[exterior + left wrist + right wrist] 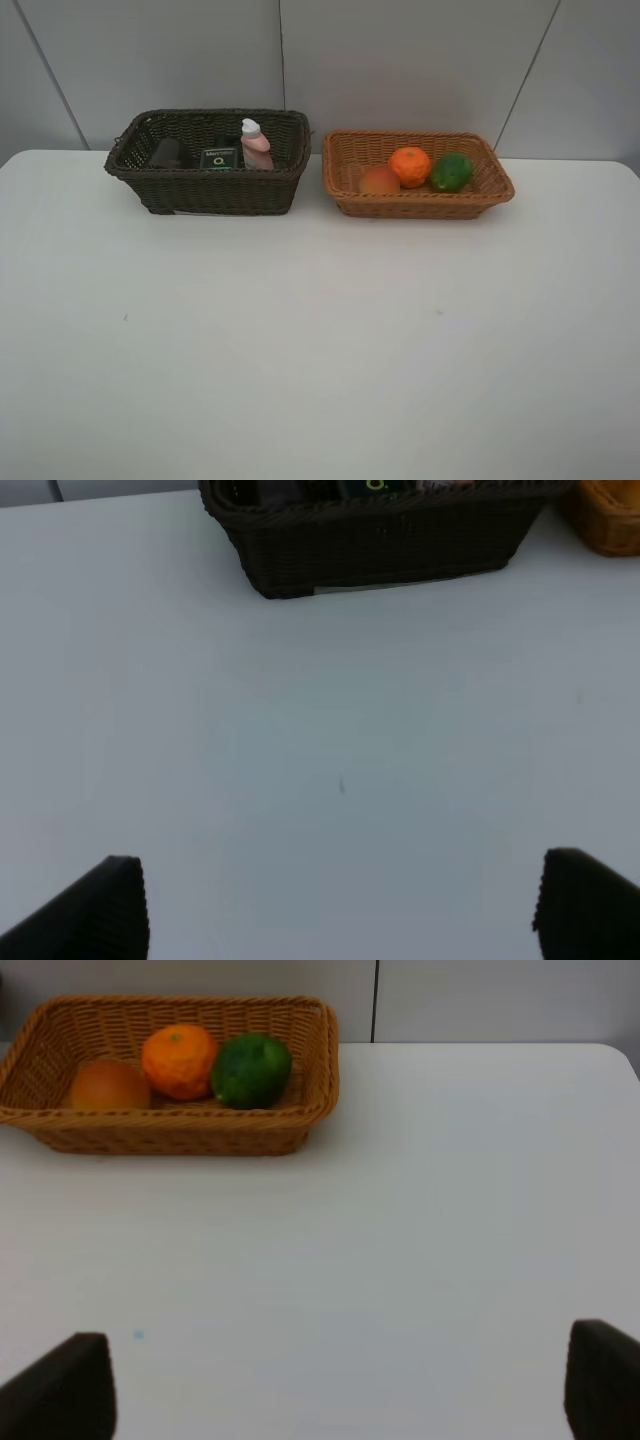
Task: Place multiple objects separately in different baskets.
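The dark brown basket (208,190) at the back left holds a dark grey cup (165,153), a dark green pump bottle (218,158) and a small pink bottle with a white cap (255,145). Beside it, the tan basket (420,204) holds a red-orange fruit (380,180), an orange (409,166) and a green fruit (451,172). Neither arm shows in the high view. My left gripper (340,905) is open and empty over bare table, short of the dark basket (380,545). My right gripper (340,1385) is open and empty, short of the tan basket (170,1130).
The white table (320,340) spreads wide in front of both baskets. A grey panelled wall (400,60) stands right behind them. A corner of the tan basket (605,520) shows in the left wrist view.
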`<act>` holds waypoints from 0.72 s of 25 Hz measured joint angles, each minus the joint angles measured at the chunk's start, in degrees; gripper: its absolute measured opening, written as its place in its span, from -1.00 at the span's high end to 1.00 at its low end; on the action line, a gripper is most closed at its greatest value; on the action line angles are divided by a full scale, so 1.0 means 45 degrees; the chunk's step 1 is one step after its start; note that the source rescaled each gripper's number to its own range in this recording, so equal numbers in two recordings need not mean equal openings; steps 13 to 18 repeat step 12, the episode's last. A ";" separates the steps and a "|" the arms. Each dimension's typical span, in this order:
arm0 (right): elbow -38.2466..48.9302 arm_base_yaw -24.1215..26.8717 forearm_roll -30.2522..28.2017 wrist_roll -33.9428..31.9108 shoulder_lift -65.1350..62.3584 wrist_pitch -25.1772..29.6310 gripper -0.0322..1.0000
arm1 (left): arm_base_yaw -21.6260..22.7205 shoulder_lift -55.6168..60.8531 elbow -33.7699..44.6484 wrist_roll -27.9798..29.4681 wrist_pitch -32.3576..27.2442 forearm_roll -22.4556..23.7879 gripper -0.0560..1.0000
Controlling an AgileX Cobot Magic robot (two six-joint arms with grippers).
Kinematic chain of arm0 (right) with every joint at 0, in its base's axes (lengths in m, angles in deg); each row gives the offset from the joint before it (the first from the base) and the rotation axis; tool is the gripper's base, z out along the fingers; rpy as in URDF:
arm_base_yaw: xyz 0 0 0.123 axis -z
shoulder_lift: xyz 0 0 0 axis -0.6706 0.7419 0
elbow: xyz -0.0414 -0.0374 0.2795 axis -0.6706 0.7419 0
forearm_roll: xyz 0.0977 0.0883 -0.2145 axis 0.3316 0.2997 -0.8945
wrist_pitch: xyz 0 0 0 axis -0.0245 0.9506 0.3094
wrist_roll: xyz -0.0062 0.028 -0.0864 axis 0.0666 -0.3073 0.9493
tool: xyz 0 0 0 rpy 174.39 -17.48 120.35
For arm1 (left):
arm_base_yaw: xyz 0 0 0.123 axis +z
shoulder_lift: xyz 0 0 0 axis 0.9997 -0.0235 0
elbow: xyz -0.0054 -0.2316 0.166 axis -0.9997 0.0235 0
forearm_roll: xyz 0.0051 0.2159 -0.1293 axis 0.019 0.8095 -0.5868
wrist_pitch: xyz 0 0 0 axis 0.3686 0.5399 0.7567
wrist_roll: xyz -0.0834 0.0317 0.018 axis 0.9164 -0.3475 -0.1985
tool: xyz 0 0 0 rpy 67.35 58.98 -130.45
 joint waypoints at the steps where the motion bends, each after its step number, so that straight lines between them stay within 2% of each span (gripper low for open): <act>1: 0.0000 0.0000 0.0000 0.0000 0.0000 0.0000 -0.91 | 0.0000 0.0000 0.0000 0.0000 0.0000 0.0000 -1.00; 5: 0.0000 0.0000 0.0000 0.0000 0.0000 0.0000 -0.91 | 0.0133 0.0000 0.0000 0.0000 0.0000 -0.0013 -1.00; 12: 0.0000 0.0000 0.0000 0.0000 0.0000 0.0000 -0.91 | 0.1815 0.0000 0.0000 -0.0013 0.0000 -0.0024 -1.00; 18: 0.0000 0.0000 0.0000 0.0000 0.0000 0.0000 -0.91 | 0.1815 0.0000 0.0000 -0.0013 0.0000 -0.0024 -1.00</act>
